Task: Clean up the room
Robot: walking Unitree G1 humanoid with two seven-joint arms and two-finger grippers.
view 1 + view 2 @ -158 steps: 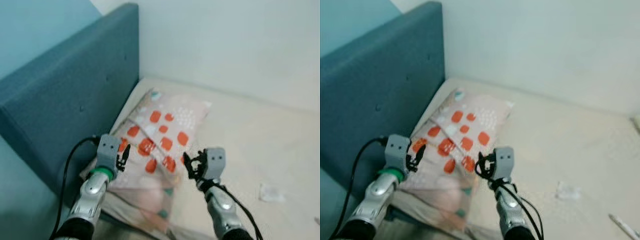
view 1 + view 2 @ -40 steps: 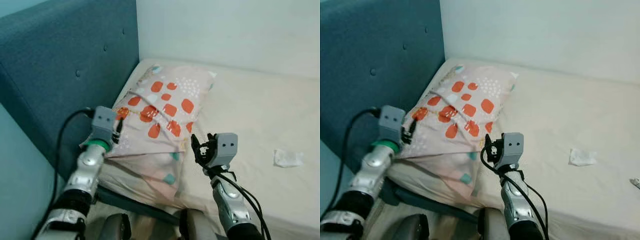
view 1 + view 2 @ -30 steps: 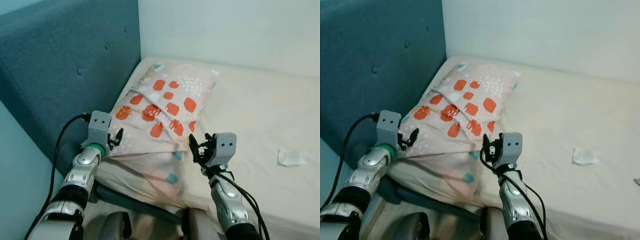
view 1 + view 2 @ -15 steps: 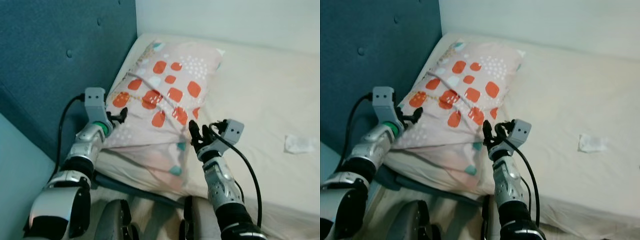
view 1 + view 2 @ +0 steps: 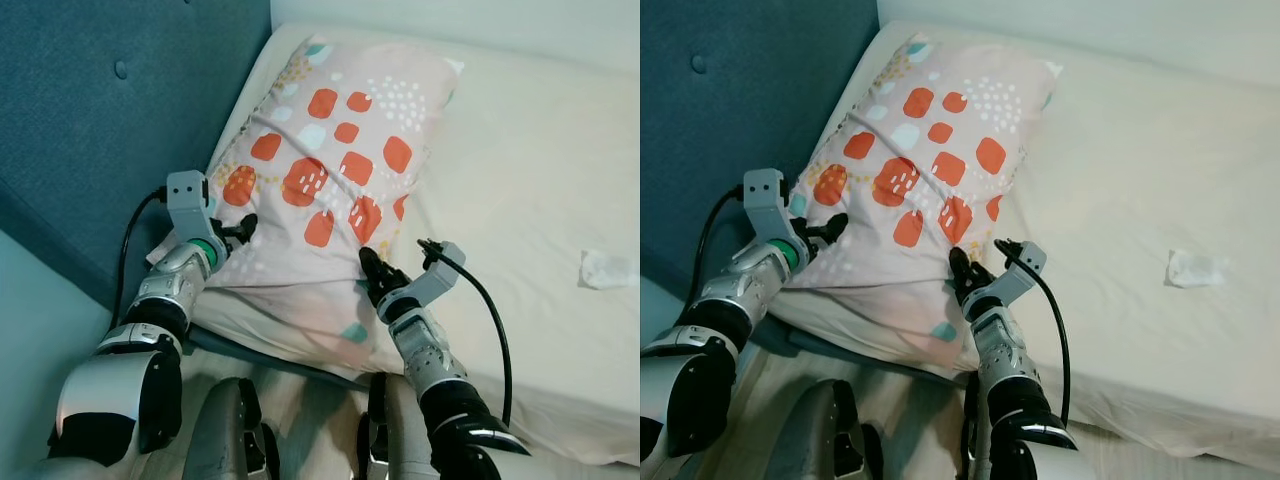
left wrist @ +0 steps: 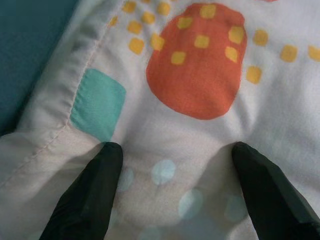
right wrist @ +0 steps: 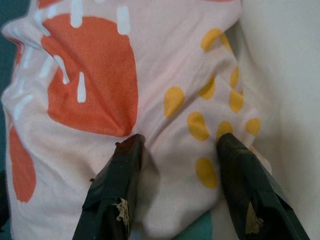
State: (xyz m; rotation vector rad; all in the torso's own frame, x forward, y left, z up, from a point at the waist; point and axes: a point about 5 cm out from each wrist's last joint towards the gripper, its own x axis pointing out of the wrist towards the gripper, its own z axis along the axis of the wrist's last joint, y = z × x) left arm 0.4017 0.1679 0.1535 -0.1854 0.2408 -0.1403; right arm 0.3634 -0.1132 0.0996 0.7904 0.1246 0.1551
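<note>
Pillow [image 5: 330, 160] on bed [image 5: 530, 200], far-left by headboard [image 5: 90, 110], long axis near–far. Left tool [image 5: 238, 232] and right tool [image 5: 372, 275], both spread open, press its near edge; nothing gripped. Pillow lies just ahead.

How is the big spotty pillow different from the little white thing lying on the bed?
The pillow is big and puffy; the white scrap is small, flat and crumpled. The pillow is pink with orange and teal patches; the scrap is plain white. The pillow sits by the blue headboard with the left end effector and right end effector pressing into it, both open; the scrap lies alone, untouched. Both rest on the cream mattress.
</note>
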